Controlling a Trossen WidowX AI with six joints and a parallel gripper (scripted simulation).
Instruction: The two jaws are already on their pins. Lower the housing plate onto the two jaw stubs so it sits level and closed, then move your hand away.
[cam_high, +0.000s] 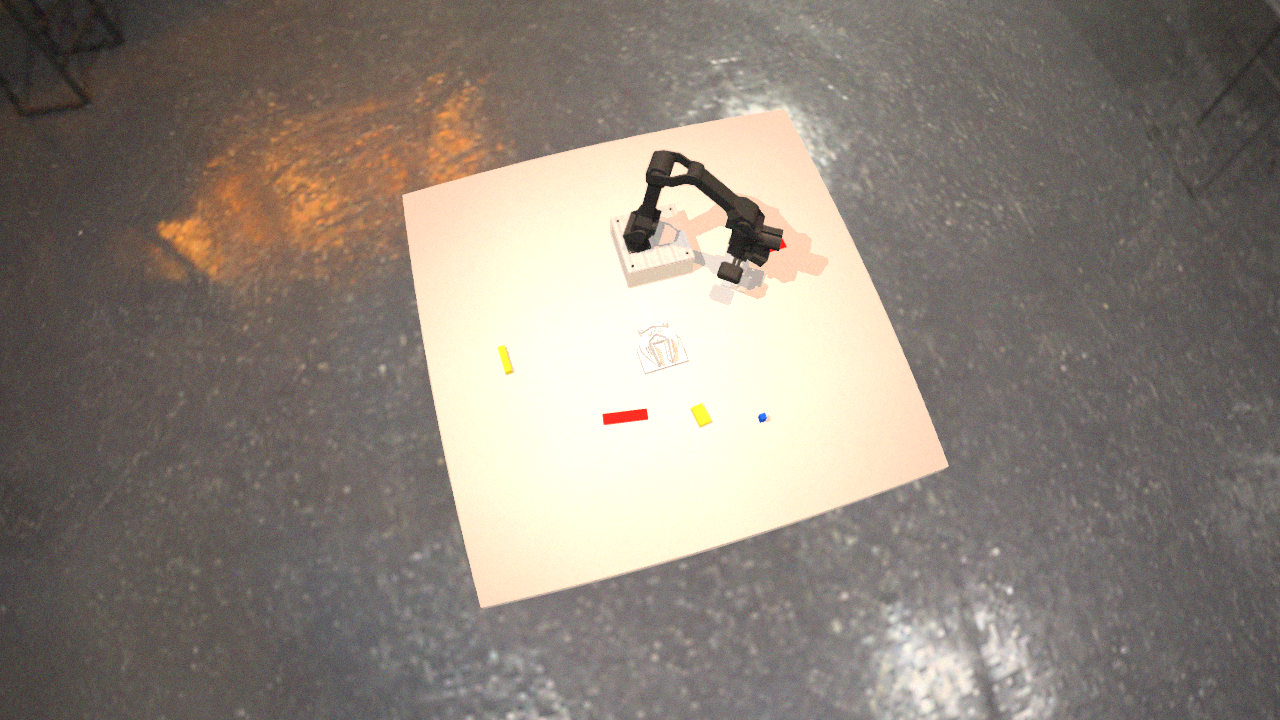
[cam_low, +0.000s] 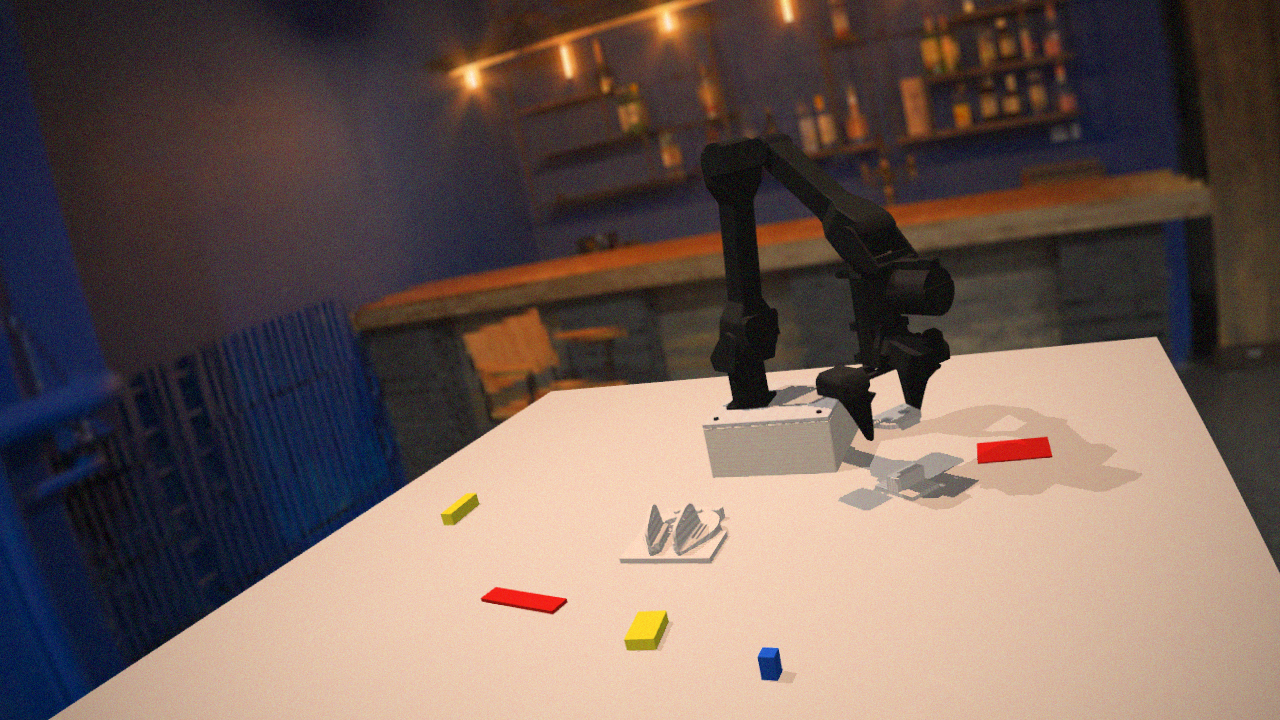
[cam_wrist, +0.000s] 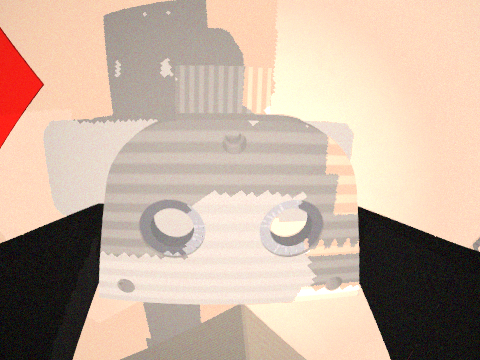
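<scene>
The light grey housing plate (cam_low: 897, 416) (cam_wrist: 225, 170) has two round holes, a small boss and two small dimples. My gripper (cam_low: 891, 422) (cam_wrist: 229, 220) is shut on it, with black fingers against its left and right sides in the wrist view. The plate is held above the table. The white base (cam_high: 677, 360) (cam_low: 633, 553) lies at the middle of the table, clear of my gripper. The two jaws stand up on it, one jaw (cam_low: 655, 530) beside the other jaw (cam_low: 687, 528). Their pins and stubs are too small to tell.
A low grey block (cam_low: 905, 474) (cam_wrist: 210, 90) stands below the plate. The robot's white box (cam_high: 657, 273) (cam_low: 774, 450) is beside the gripper. A red block (cam_low: 1014, 450) (cam_wrist: 15, 85) lies near it. Another red block (cam_high: 624, 417), yellow blocks (cam_high: 505, 360) (cam_low: 646, 629) and a blue block (cam_low: 769, 664) lie around the base.
</scene>
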